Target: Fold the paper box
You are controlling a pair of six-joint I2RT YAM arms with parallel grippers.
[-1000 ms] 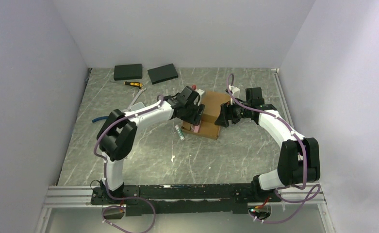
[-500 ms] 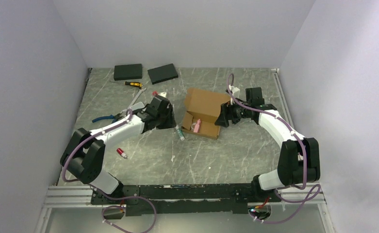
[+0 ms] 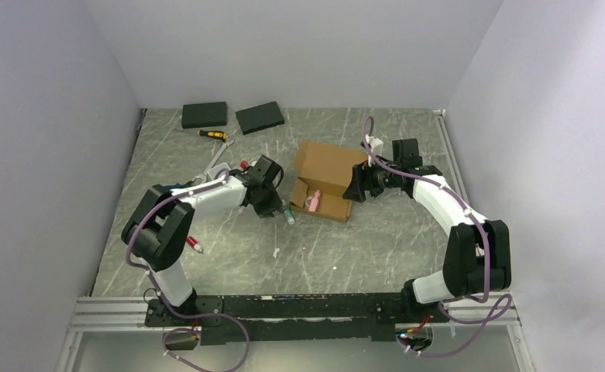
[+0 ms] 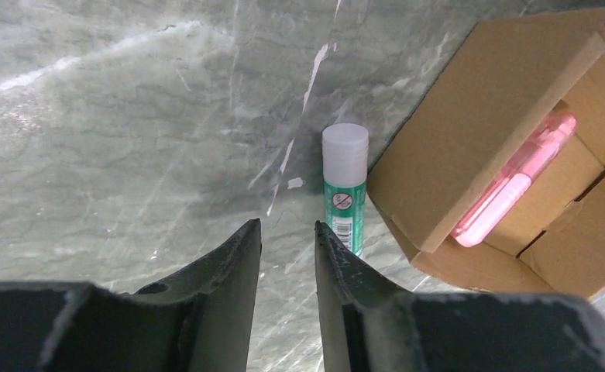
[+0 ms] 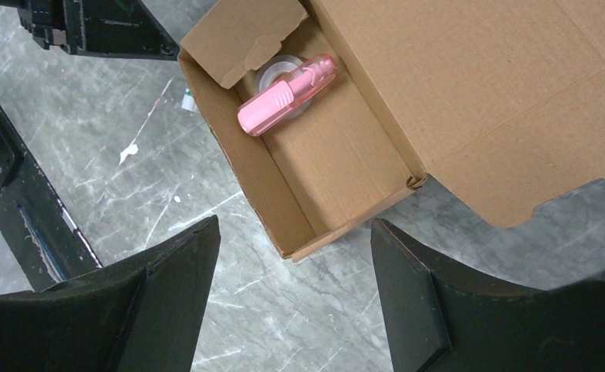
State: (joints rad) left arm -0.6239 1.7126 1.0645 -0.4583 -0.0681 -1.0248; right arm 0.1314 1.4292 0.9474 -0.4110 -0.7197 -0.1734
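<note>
Box [image 3: 324, 180] mid-counter [image 3: 345, 248], lid flap open, pink pen-like item [image 5: 287, 94] and tape roll [image 5: 272, 75] inside. Right pincer [image 5: 291, 232] at box's right end, jaws spread wide, gripping nothing; box corner showing in the gap in wrist view. Left pincer [image 4: 287, 232] just left of box, not touching it, jaws a narrow gap apart, empty. Green glue stick [image 4: 344, 186] flat on counter just beside box's left wall, right by one left fingertip.

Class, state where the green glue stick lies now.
Left wrist view: the glue stick lies on the table beside the paper box, just ahead of the left gripper.
</note>
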